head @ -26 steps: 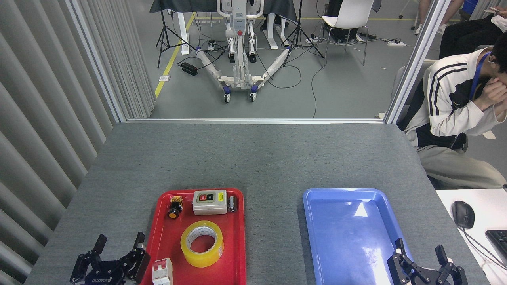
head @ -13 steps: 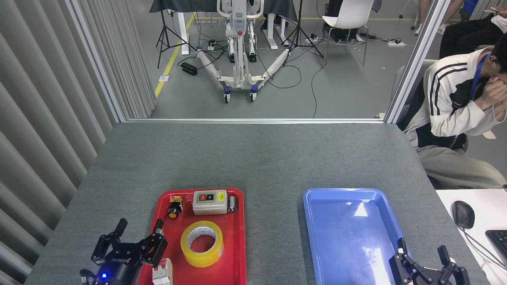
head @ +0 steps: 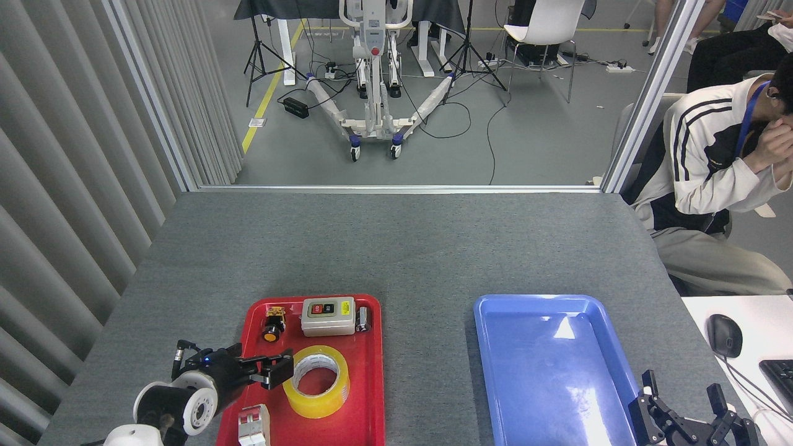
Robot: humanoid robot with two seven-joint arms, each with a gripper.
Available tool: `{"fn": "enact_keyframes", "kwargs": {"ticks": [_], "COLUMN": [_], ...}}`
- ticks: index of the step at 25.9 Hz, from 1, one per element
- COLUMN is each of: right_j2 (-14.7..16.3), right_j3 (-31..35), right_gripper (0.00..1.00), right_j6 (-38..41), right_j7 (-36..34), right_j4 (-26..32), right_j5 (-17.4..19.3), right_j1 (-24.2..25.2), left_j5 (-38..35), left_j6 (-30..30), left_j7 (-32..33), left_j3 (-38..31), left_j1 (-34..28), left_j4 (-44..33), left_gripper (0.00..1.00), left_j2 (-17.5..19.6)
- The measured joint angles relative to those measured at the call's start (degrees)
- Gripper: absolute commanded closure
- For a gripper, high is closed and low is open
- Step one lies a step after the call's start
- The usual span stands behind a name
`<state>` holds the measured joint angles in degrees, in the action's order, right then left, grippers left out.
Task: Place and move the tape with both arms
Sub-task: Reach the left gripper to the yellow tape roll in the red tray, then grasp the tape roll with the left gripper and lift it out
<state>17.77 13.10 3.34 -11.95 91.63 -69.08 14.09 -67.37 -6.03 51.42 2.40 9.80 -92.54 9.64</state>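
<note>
- While the red tray (head: 365, 402) fills the lower centre-left, the tape (head: 316, 380) lies flat in it.
- Left gripper (head: 276, 371), at the roll's left edge; grip cannot be told.
- Right gripper (head: 691, 416), lower right, fingers spread.

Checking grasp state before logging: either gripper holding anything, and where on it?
Nothing held. The left gripper is at the tape roll's left rim, not visibly closed on it. The right gripper is open, empty, beside the blue tray.

Red tray (head: 369, 396), blue tray (head: 495, 371), seated person (head: 706, 179).
</note>
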Motion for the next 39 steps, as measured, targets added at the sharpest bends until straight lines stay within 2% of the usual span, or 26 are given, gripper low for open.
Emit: {"fn": "enact_keyframes", "kwargs": {"ticks": [3, 10, 23, 24, 25, 29, 31, 32, 33, 36, 39], "right_j2": [-0.06, -0.13, 0.33, 0.31, 0.29, 0.16, 0.10, 0.10, 0.12, 0.31, 0.38], "right_j3": [0.33, 0.50, -0.19, -0.23, -0.23, -0.29, -0.32, -0.33, -0.34, -0.36, -0.45], "right_gripper": [0.00, 0.00, 0.00, 0.00, 0.00, 0.00, 0.00, 0.00, 0.00, 0.00, 0.00], "right_j6": [0.39, 0.89, 0.72, 0.71, 0.71, 0.71, 0.71, 0.71, 0.71, 0.70, 0.70], "right_j7": [-0.10, 0.27, 0.53, 0.59, 0.62, 0.62, 0.52, 0.51, 0.51, 0.49, 0.37], "right_j4": [-0.05, -0.22, -0.28, -0.25, -0.25, -0.26, -0.24, -0.24, -0.24, -0.18, -0.14], "right_j5": [0.00, 0.08, 0.38, 0.40, 0.41, 0.39, 0.25, 0.20, 0.17, 0.10, 0.09], "right_j1": [0.06, 0.14, 0.44, 0.51, 0.63, 1.15, 1.34, 1.42, 1.45, 1.45, 1.39], "left_j5": [0.06, 0.11, 0.13, 0.12, 0.10, 0.06, 0.09, 0.15, 0.24, 1.37, 5.56], "left_j6": [-0.02, -0.41, -0.50, -0.50, -0.50, -1.07, -1.83, -2.11, -2.49, -4.37, -7.69], "left_j7": [5.54, 11.64, 13.80, 13.80, 13.79, 13.64, 13.53, 13.47, 13.46, 13.64, 13.96], "left_j3": [0.76, 3.88, 5.04, 5.22, 5.38, 6.53, 6.94, 7.04, 7.12, 7.15, 6.82], "left_j1": [2.77, 7.08, 10.91, 11.09, 11.35, 12.15, 12.64, 12.85, 13.01, 13.28, 13.40], "left_j4": [3.25, 8.61, 16.47, 17.08, 17.66, 20.33, 21.49, 22.06, 22.49, 22.97, 22.94], "left_gripper": [0.00, 0.00, 0.02, 0.08, 0.18, 0.49, 0.69, 0.82, 1.00, 1.00, 1.00], "left_j2": [0.03, -0.17, -0.86, -0.90, -0.93, -1.06, -1.12, -1.16, -1.30, -1.74, -2.17]}}
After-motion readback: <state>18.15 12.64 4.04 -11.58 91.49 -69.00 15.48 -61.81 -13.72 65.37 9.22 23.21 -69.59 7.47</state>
